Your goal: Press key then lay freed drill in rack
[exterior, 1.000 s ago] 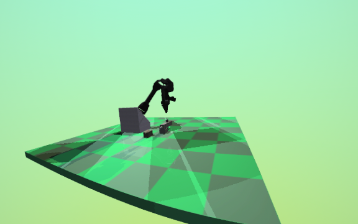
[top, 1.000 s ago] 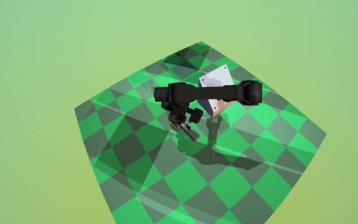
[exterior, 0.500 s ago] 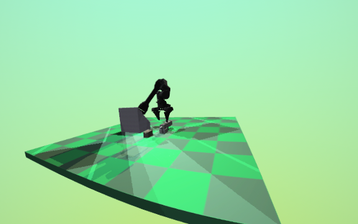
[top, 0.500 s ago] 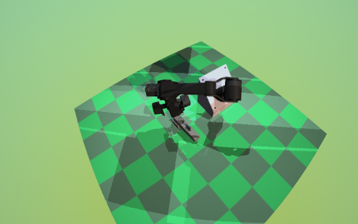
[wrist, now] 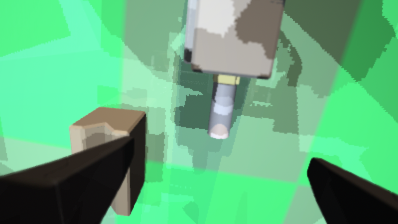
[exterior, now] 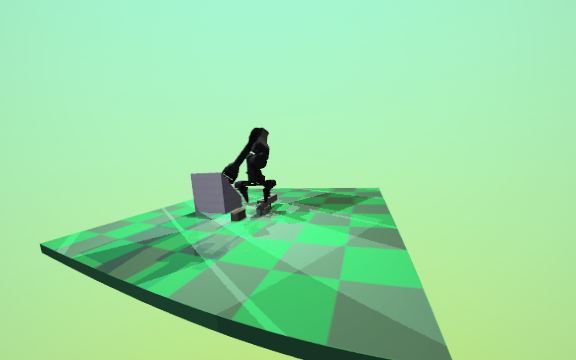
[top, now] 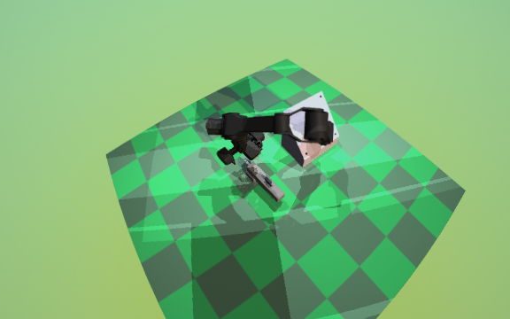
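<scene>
Over drill tip, gripper wide, nothing held

Gripper (top: 236, 158) (exterior: 257, 199) (wrist: 222, 155) spread wide above checkered board (top: 328, 266) (exterior: 298, 300) (wrist: 235, 195). Drill (wrist: 221, 110) sticks out of long pale block (top: 265, 182) (wrist: 237, 42), between the fingers in wrist view, untouched. Notched brown block (exterior: 238, 215) (wrist: 136, 150) sits near it. Key (top: 268, 181), dark, sits on pale block. Arm base (top: 321, 99) (exterior: 208, 193) stands nearby.
</scene>
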Controlling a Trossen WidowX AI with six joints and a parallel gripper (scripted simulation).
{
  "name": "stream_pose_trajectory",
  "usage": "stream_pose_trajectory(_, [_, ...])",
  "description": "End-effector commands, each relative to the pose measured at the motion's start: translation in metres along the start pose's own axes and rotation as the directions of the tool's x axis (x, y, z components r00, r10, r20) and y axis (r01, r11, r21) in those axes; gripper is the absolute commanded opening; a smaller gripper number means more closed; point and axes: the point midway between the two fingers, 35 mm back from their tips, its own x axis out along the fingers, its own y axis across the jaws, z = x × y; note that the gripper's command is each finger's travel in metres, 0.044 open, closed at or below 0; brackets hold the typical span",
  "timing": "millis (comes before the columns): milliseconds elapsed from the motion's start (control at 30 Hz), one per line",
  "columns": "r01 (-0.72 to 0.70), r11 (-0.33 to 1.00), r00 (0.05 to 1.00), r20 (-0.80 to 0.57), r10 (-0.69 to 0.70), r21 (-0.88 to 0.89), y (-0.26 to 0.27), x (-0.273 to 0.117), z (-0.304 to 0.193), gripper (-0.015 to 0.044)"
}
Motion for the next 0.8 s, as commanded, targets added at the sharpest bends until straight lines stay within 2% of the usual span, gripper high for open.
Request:
stream_pose_trajectory(0, [-0.004,1.000,1.000,-0.001,0.004,-0.008,0.001,0.001,-0.001,0.0440])
stream_pose_trajectory(767, [-0.004,1.000,1.000,-0.001,0.004,-0.007,0.000,0.031,0.007,0.0440])
